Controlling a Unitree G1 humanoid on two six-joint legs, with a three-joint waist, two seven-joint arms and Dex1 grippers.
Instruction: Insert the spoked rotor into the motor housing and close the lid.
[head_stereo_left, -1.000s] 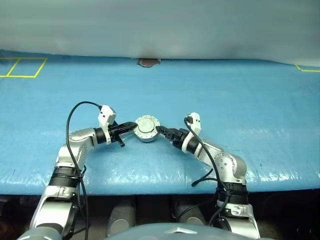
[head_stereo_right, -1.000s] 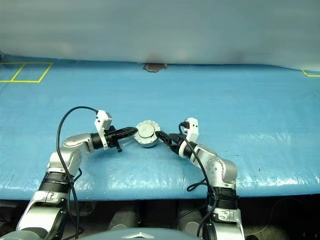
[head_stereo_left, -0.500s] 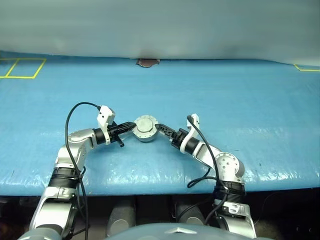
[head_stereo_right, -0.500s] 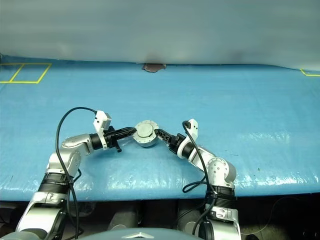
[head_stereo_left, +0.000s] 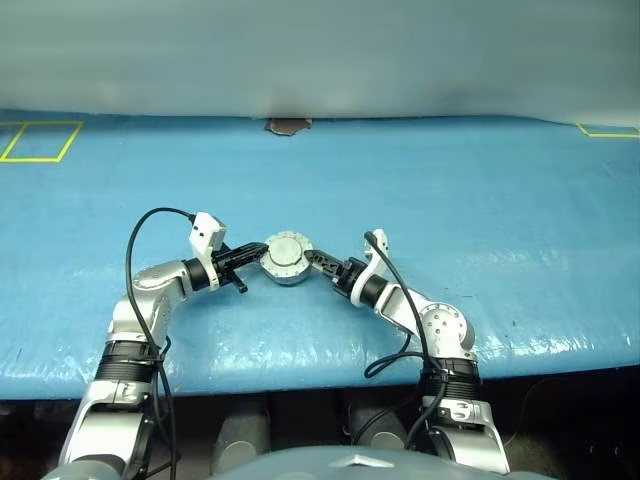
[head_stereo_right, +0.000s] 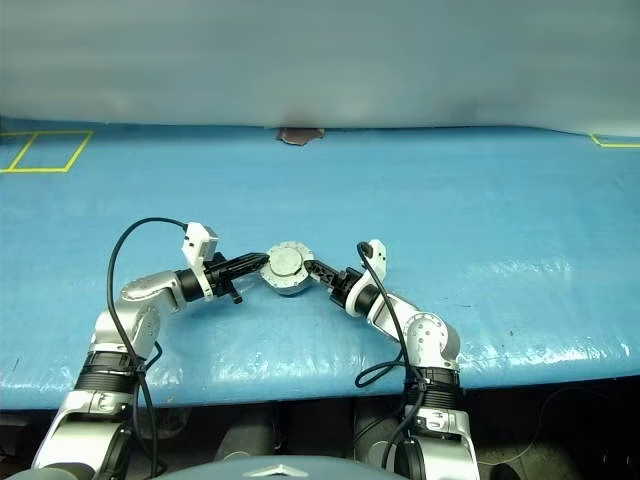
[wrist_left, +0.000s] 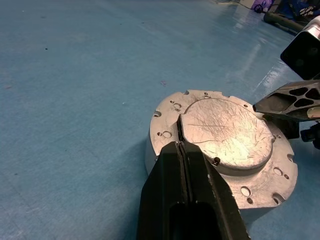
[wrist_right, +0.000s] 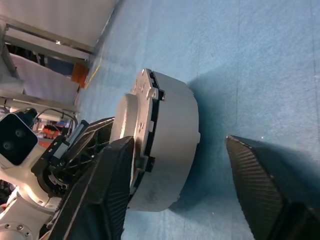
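Motor housing (head_stereo_left: 286, 260), a short round silver can, sits on the blue worktop (head_stereo_left: 480, 200) near the near edge, a little left of centre, between the two arms. Its lid (wrist_left: 225, 132) lies flat on top, a grey disc with a raised scratched centre and small holes round the rim; the right wrist view shows the lid sitting down on the housing wall with a thin dark seam between them.

From the left, the left claw (head_stereo_left: 256, 254) reaches in with its two black fingers pressed together, and their tips rest on the lid's rim at the left side of the housing. They grip nothing.

From the right, the right claw (head_stereo_left: 314, 258) comes up to the housing. Its fingers stand apart: one finger (wrist_right: 107, 185) lies against the lid's edge and upper face, while the other finger (wrist_right: 260, 185) hangs clear of the housing wall with bare worktop between them. It is not clamped on anything.

At the worktop's far edge lies a small brown patch (head_stereo_left: 285, 125). Yellow tape lines (head_stereo_left: 40, 140) mark the far left corner.
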